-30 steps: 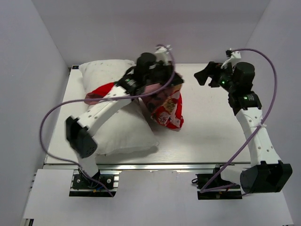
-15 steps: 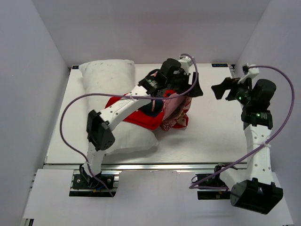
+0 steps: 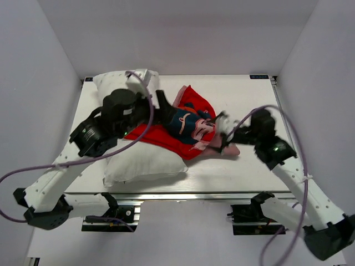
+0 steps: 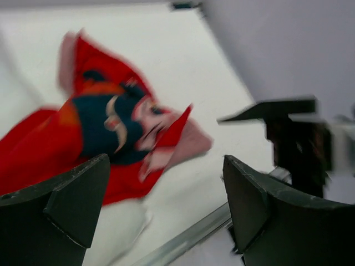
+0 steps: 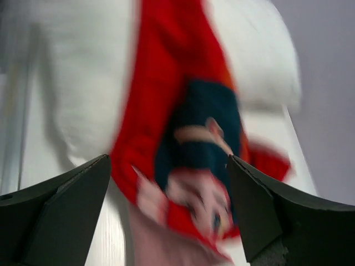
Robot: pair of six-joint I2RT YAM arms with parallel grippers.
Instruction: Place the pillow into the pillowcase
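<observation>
The white pillow (image 3: 141, 160) lies on the left half of the table. The red pillowcase (image 3: 186, 124), with navy patches and a pink underside, is draped over the pillow's right side and spills onto the table. My left gripper (image 3: 158, 108) is open above the pillow at the pillowcase's left edge. The left wrist view shows nothing between its fingers (image 4: 72, 202), with the pillowcase (image 4: 105, 124) ahead. My right gripper (image 3: 223, 133) is open at the pillowcase's pink right end. In the blurred right wrist view the pillowcase (image 5: 194, 144) lies ahead between the fingers (image 5: 274, 216), with the pillow (image 5: 83, 83) beyond.
White walls close in the table (image 3: 249, 166) on the left, back and right. A metal rail (image 3: 194, 195) runs along the near edge. Purple cables loop from both arms. The right gripper (image 4: 291, 138) shows in the left wrist view, to the right of the pillowcase.
My left gripper opened, let go of the pillowcase and drew back left over the pillow. The pillowcase dropped flat. My right arm swung down and in to the pillowcase's right end.
</observation>
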